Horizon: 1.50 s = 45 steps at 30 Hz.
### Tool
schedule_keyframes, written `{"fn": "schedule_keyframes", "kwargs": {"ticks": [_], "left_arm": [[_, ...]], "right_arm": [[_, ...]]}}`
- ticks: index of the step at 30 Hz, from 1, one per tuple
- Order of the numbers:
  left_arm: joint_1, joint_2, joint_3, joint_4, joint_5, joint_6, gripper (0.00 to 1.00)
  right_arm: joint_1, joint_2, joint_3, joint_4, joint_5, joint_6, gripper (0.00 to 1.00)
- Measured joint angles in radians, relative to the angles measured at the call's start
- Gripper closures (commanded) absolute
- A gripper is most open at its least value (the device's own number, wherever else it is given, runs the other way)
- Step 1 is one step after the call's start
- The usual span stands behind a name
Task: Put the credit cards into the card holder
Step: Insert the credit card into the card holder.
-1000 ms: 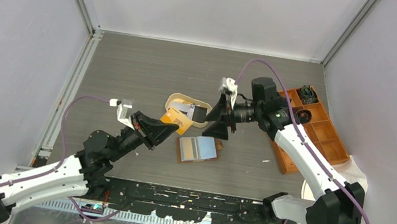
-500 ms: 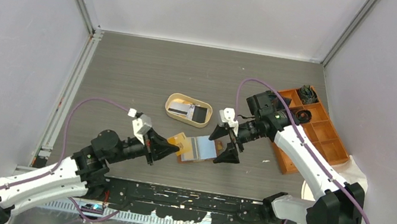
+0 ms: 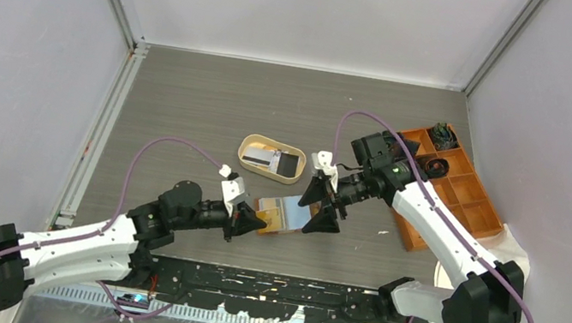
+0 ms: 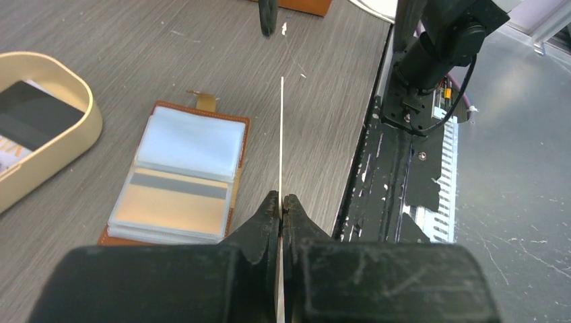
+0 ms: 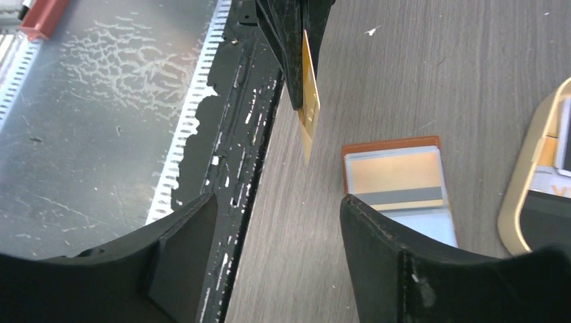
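Note:
The brown card holder [image 3: 290,212] lies open on the table, its clear sleeves up; one sleeve shows an orange card with a grey stripe [image 4: 174,200]. My left gripper [image 3: 254,221] is shut on an orange credit card [image 5: 308,101], held on edge just left of the holder [image 4: 176,176]; in the left wrist view that card [image 4: 281,134] shows only as a thin line. My right gripper [image 3: 320,206] stands open at the holder's right edge, nothing between its fingers [image 5: 397,256]. More credit cards [image 3: 276,161], white and black, lie in the cream tray.
The cream oval tray [image 3: 249,142] sits just behind the holder. An orange compartmented box [image 3: 467,199] stands at the right with small dark parts in it. The black rail [image 4: 397,168] runs along the table's near edge.
My left arm has carried the orange card down, from near the tray to the holder's left edge. My right gripper has come down from beside the tray to the holder's right side.

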Motion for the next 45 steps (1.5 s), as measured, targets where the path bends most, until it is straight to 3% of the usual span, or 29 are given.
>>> {"fn": "schedule_keyframes", "kwargs": {"ticks": [13,18,22,23,26,31,35,37,40,45], "left_arm": [[0.0,0.078,0.032,0.031,0.101,0.023,1.0],[0.0,0.122,0.058,0.038,0.12,0.023,1.0],[0.0,0.14,0.066,0.038,0.118,0.022,1.0],[0.0,0.14,0.066,0.038,0.117,0.021,1.0],[0.0,0.138,0.066,0.037,0.107,0.019,1.0],[0.0,0.108,0.058,0.041,0.058,-0.008,0.49],[0.0,0.024,0.025,0.066,-0.034,-0.062,0.3],[0.0,-0.058,-0.013,0.065,-0.097,-0.116,0.28],[0.0,-0.172,-0.065,0.05,-0.192,-0.206,0.33],[0.0,-0.261,-0.139,0.024,-0.344,-0.378,0.43]], "right_arm": [[0.13,0.05,-0.061,0.265,0.072,0.315,0.49],[0.146,0.05,-0.061,0.314,0.083,0.372,0.7],[0.149,0.05,-0.061,0.322,0.09,0.386,0.96],[0.15,0.05,-0.061,0.321,0.09,0.382,0.99],[0.15,0.05,-0.061,0.316,0.089,0.371,0.99],[0.15,0.051,-0.061,0.304,0.078,0.357,0.99],[0.134,0.07,-0.066,0.356,0.082,0.495,0.99],[0.102,0.08,-0.097,0.448,0.089,0.628,0.99],[0.035,0.107,-0.159,0.571,0.122,0.808,0.99],[-0.078,0.227,-0.183,0.608,0.163,0.995,0.99]]}}
